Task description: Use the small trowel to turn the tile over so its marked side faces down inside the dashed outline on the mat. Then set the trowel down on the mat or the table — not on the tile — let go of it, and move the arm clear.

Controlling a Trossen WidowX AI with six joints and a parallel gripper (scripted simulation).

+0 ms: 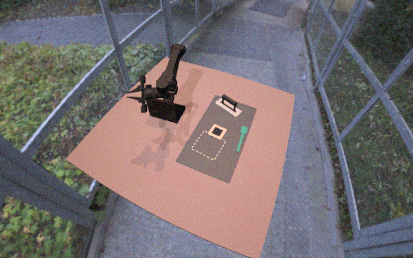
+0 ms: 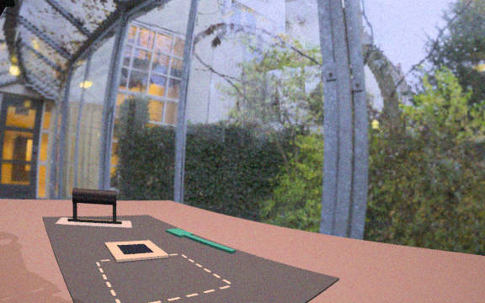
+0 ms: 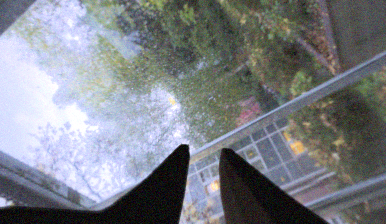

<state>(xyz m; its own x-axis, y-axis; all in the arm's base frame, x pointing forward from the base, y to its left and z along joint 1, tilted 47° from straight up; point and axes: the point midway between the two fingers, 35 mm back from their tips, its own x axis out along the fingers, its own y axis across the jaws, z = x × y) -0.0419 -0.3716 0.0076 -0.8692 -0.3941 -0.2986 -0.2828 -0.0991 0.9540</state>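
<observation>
The tile (image 1: pixel 221 135) (image 2: pixel 157 248) is cream with a dark square mark facing up. It lies flat on the grey mat (image 1: pixel 224 172) (image 2: pixel 297 282), mostly outside the dashed outline (image 1: pixel 203 156) (image 2: pixel 173 299), at its far edge. The trowel (image 1: pixel 234 111) (image 2: pixel 94 196), a pale flat blade with a raised black handle, rests at the mat's far end beyond the tile. My gripper (image 1: pixel 127 94) (image 3: pixel 204 154) is nearly closed, with a narrow gap and nothing between the fingertips. It is raised at the table's left side, pointing away from the mat.
A flat green spatula-shaped tool (image 1: pixel 241 137) (image 2: pixel 209 243) lies along the mat's right edge, beside the tile. The pink table (image 1: pixel 178 201) (image 2: pixel 415 269) extends around the mat. The wrist view shows only the surroundings beyond the table.
</observation>
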